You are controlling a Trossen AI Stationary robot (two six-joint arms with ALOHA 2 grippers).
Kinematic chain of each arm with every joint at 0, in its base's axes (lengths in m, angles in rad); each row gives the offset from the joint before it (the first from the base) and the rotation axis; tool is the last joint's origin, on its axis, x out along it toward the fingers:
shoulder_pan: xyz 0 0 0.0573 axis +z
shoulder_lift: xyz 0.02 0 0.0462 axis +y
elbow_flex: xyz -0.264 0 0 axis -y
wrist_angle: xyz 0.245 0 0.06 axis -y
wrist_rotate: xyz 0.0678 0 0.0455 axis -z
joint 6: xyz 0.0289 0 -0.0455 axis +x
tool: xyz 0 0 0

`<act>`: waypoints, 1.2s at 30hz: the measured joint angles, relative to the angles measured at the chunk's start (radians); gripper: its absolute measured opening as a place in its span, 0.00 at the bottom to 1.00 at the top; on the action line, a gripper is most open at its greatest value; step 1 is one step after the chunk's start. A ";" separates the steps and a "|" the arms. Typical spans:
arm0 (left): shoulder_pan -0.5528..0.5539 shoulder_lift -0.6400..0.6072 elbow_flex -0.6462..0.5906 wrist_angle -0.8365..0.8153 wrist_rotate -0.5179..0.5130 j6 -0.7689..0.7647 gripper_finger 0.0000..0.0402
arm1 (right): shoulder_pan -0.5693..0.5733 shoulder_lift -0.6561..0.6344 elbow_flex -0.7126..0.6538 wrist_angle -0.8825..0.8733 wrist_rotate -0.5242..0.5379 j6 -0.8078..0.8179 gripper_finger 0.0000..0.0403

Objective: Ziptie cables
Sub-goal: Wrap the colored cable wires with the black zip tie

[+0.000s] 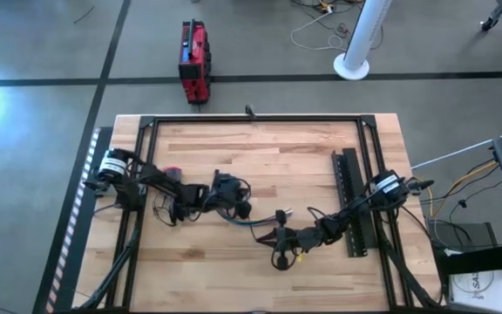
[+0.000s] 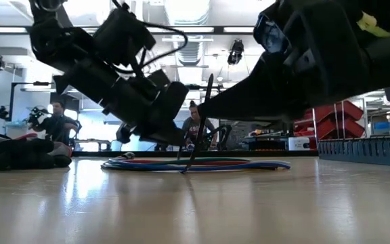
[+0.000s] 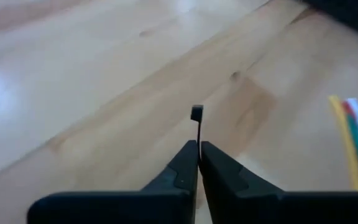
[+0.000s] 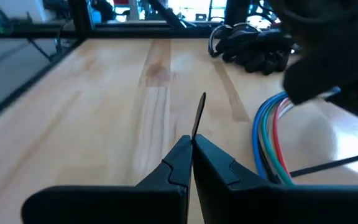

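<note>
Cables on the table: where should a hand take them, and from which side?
Probably from above, fingers straddling a bare stretch of the cables beside the ziptie. They lie flat on the table, leaving no room beneath. The left hand and right hand both pinch the ziptie now.

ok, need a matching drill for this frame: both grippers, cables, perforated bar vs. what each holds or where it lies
Things:
1. left gripper
2. right gripper
3. cables
4. perforated bar

States:
A. lying flat near the middle of the table
B. shut on the ziptie, at its head end
C. lying along the table's right side
D. shut on the ziptie's pointed end

Pairs: 1-B, 2-D, 3-A, 4-C
</note>
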 joint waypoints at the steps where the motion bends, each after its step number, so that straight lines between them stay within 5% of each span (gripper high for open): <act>1: -0.012 0.000 -0.001 0.014 -0.017 0.022 0.00 | 0.000 -0.005 0.000 -0.006 -0.001 0.019 0.00; 7: -0.116 -0.001 -0.005 0.104 -0.155 0.201 0.00 | -0.021 -0.069 0.000 -0.093 -0.057 0.173 0.00; 16: -0.331 0.025 0.000 0.436 -0.255 0.720 0.00 | -0.175 -0.114 0.000 -0.210 -0.444 0.449 0.00; 36: -0.392 0.165 0.085 0.406 -0.344 0.991 0.00 | -0.270 -0.118 0.048 -0.319 -0.737 0.450 0.00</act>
